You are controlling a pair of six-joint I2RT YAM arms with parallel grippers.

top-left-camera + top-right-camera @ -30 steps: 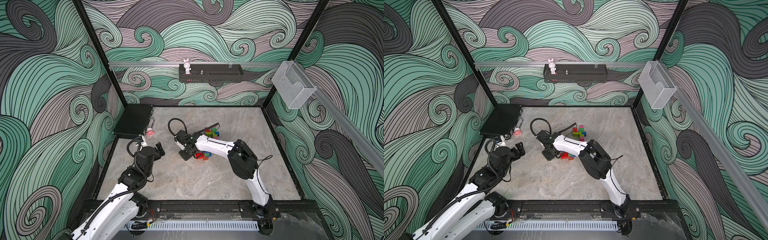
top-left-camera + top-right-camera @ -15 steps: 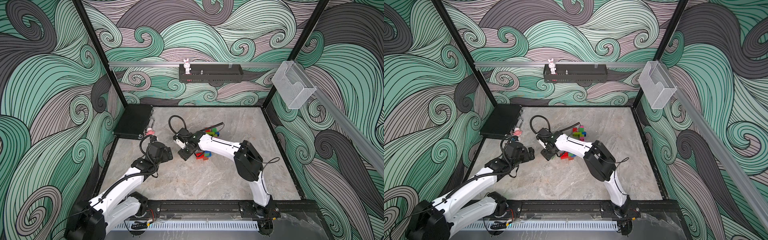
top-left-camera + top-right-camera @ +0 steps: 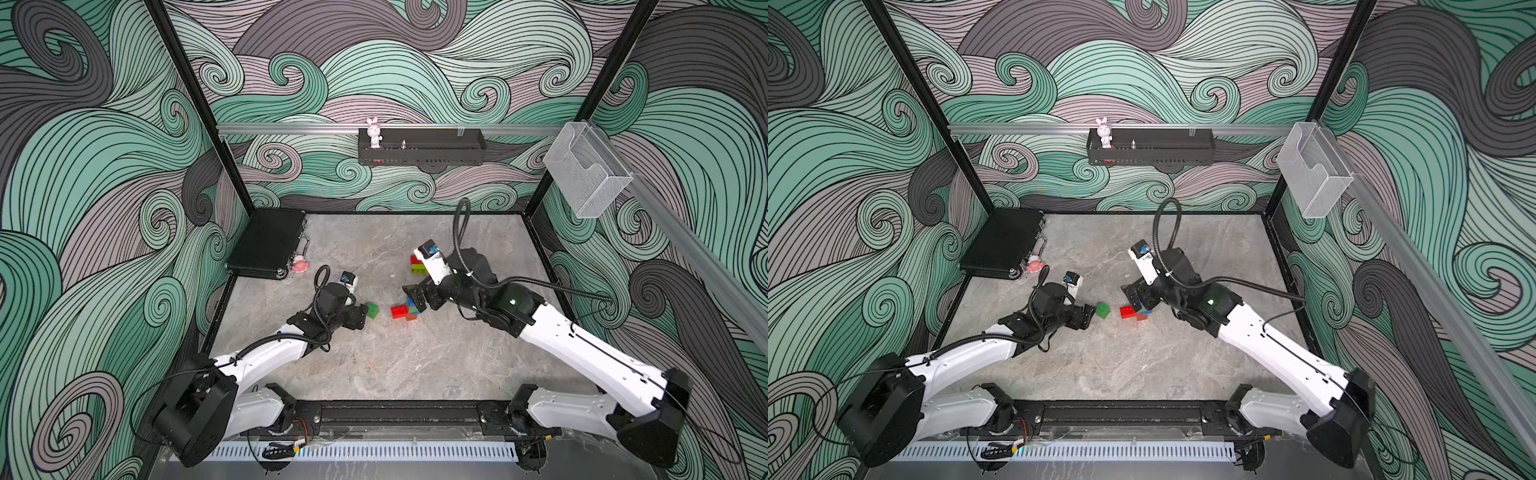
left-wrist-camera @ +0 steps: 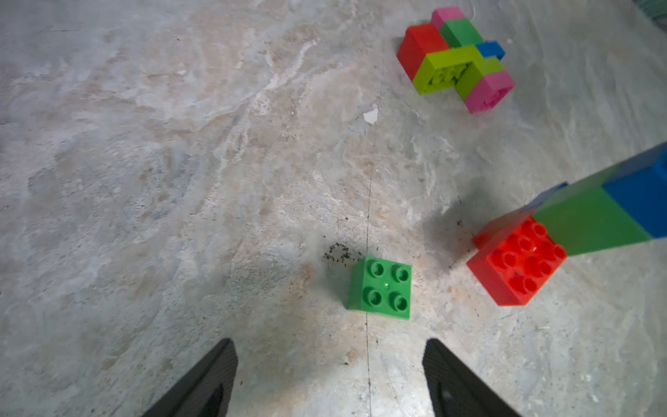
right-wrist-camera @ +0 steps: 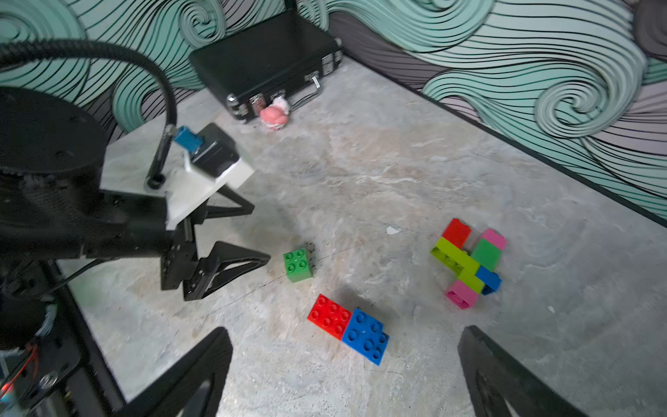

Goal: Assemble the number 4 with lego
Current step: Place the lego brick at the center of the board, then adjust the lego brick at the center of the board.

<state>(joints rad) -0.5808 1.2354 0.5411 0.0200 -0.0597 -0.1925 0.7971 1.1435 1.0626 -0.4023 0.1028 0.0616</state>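
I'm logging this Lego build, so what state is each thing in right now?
left hand: open, empty
right hand: open, empty
green brick: loose on the table, studs up
red-green-blue stack: joined, studs up, ungripped
mixed-colour cluster: joined, lying on its side
black case: shut

- White arm shells, black joint housings.
- Black ribbed cable looping behind the right pincer.
- Black triangular fingers on the left pincer; white, blue-capped camera mount above it.
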